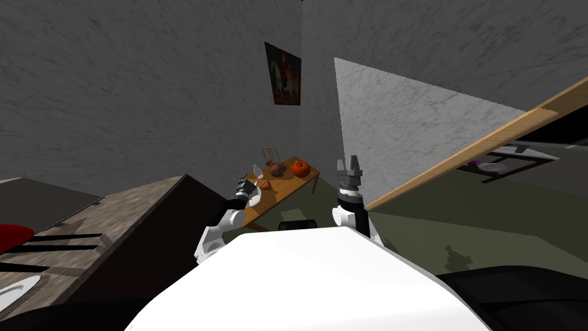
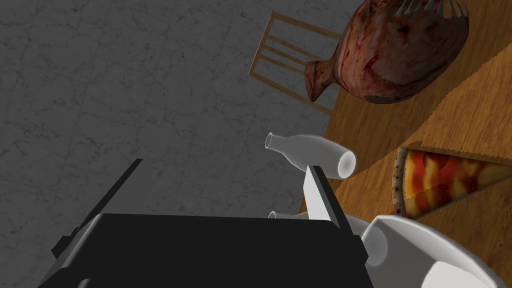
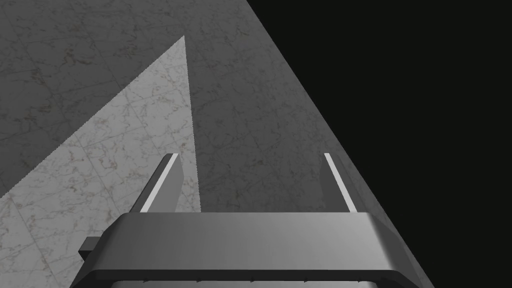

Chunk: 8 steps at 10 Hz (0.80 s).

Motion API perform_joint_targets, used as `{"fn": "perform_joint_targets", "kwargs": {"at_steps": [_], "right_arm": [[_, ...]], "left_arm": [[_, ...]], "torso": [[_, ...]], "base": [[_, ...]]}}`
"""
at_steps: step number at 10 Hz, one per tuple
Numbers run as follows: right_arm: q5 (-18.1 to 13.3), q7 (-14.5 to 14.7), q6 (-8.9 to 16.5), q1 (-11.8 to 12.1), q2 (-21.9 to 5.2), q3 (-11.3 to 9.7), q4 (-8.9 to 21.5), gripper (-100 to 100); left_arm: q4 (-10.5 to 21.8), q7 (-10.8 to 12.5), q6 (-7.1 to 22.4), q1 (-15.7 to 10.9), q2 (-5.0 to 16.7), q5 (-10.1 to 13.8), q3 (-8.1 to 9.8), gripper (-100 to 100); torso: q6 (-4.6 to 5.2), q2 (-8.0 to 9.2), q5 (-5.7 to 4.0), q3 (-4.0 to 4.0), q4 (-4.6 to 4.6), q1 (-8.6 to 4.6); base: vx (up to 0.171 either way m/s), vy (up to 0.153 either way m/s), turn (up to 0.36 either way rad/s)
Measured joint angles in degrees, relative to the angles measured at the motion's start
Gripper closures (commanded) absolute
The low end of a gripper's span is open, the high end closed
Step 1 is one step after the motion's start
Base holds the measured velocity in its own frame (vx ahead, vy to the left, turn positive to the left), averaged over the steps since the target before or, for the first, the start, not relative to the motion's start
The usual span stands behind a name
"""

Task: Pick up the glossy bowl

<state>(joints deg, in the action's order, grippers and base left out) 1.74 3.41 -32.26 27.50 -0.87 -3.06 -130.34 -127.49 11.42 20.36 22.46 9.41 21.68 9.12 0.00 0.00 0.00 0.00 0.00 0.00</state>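
Observation:
The glossy white bowl (image 2: 425, 250) sits on the near end of a small wooden table (image 2: 475, 125), and in the head view the bowl (image 1: 258, 196) shows just beside my left hand. My left gripper (image 2: 220, 185) is open over the table's edge. The bowl lies outside its fingers, close beside one lit finger (image 2: 316, 192), with nothing between them. In the head view the left gripper (image 1: 247, 187) hangs at the table's near corner. My right gripper (image 1: 348, 166) is raised beside the table, open and empty, as the right wrist view's gripper (image 3: 250, 182) confirms.
On the table lie a clear bottle (image 2: 310, 152), a pizza slice (image 2: 450, 182), a reddish-brown pot (image 2: 395, 50), a wooden rack (image 2: 292, 60) and a pumpkin (image 1: 300, 168). A dark wooden counter (image 1: 115, 230) stands at my left, a long wooden ledge (image 1: 488, 149) at my right.

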Motion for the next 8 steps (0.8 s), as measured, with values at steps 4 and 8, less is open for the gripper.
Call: {"fn": "perform_joint_targets", "kwargs": {"at_steps": [4,8], "right_arm": [[0.0,0.0,0.0,0.0,0.0,0.0,0.0,0],[0.0,0.0,0.0,0.0,0.0,0.0,0.0,0]], "left_arm": [[2.1,1.4,5.8,-0.6,0.1,0.6,2.27,-100],[4.2,2.6,12.3,-1.4,-0.3,0.2,4.48,-100]], "torso": [[-0.01,0.0,0.0,0.0,0.0,0.01],[-0.02,-0.01,0.0,-0.01,0.0,0.02]], "base": [[-0.002,0.001,-0.073],[0.001,0.003,-0.078]]}}
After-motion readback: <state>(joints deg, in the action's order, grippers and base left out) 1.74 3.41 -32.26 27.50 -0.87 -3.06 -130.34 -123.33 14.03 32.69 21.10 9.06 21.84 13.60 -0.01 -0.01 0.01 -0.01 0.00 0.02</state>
